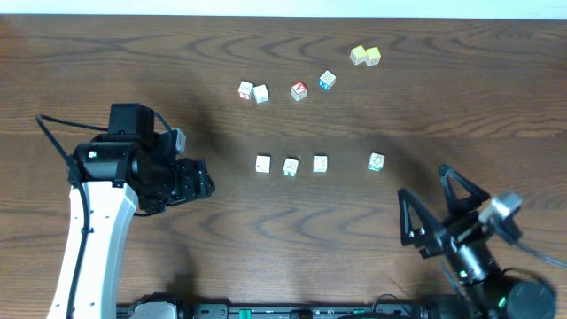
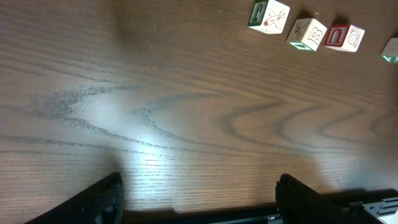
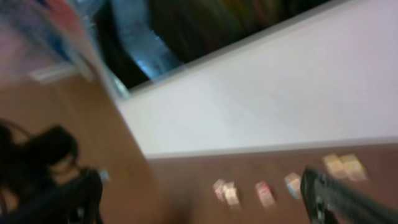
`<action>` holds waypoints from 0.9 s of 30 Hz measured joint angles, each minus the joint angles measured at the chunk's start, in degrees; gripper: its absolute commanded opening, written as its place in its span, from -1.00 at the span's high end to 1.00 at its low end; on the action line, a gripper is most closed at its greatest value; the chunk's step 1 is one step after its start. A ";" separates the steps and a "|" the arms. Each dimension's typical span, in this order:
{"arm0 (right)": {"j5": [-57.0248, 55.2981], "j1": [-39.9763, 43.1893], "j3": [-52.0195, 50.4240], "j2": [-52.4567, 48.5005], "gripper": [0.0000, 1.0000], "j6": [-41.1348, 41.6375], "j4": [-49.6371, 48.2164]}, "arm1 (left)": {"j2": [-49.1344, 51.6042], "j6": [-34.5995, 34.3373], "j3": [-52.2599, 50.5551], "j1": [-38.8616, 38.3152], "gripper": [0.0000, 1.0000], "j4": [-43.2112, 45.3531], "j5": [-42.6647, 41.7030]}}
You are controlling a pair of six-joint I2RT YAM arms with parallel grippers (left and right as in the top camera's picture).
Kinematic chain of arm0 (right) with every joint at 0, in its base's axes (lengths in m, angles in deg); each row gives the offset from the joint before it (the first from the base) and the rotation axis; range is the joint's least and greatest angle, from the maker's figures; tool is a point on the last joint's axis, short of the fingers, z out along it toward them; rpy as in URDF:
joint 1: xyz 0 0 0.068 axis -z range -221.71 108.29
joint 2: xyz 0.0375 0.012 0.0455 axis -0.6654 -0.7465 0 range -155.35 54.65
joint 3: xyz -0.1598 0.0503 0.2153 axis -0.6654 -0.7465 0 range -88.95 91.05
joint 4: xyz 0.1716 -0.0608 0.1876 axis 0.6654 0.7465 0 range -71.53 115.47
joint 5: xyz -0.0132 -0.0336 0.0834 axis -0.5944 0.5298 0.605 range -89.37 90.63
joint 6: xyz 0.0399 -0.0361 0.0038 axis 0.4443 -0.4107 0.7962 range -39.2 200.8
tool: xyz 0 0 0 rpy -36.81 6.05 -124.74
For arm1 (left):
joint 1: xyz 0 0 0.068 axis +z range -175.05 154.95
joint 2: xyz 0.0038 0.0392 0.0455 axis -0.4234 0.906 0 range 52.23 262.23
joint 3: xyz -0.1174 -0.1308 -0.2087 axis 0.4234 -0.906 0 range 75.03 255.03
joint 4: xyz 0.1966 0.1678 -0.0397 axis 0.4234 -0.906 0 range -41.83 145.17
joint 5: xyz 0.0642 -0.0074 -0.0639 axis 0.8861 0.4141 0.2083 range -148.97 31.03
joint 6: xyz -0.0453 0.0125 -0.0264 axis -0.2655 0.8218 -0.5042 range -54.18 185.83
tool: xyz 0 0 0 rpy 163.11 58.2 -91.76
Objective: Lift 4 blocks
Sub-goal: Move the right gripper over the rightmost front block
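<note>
Left claw (image 1: 202,180) and right claw (image 1: 423,181) both gaping, empty. 4 blocks (image 1: 291,166) mid-worktop, 3 seemingly close-set: wide jaws may nudge neighbours. Decoy cubes (image 1: 299,90) toward far edge invite mispick.

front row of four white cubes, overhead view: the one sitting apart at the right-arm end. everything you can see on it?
The block is a small white cube with a faint teal-green printed mark on its top face, too small to read. It looks like a painted or printed toy block. It rests flat on the dark wood-grain table, in line with the other three blocks of its row but separated from them by a wider gap. Nothing touches it and it is not lifted.
</note>
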 measured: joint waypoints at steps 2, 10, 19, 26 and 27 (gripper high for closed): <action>-1.62 0.02 10.49 -7.15 -0.98 -5.27 15.37 | 0.17 0.00 0.00 0.00 -0.57 0.04 0.07; -4.46 0.02 38.64 -41.62 -0.99 -17.55 48.13 | 0.26 0.00 0.20 0.00 -0.57 -0.02 0.20; 6.73 -0.20 43.01 -61.94 -0.89 -20.17 50.03 | 0.26 0.00 0.20 0.00 -0.57 -0.04 0.22; -10.10 -4.85 42.34 -70.18 -0.86 -13.79 52.04 | 0.26 0.00 0.20 0.00 -0.57 -0.04 0.20; -12.11 -5.31 42.23 -71.25 -0.81 -12.63 52.02 | 0.26 0.00 0.20 0.00 -0.57 -0.04 0.22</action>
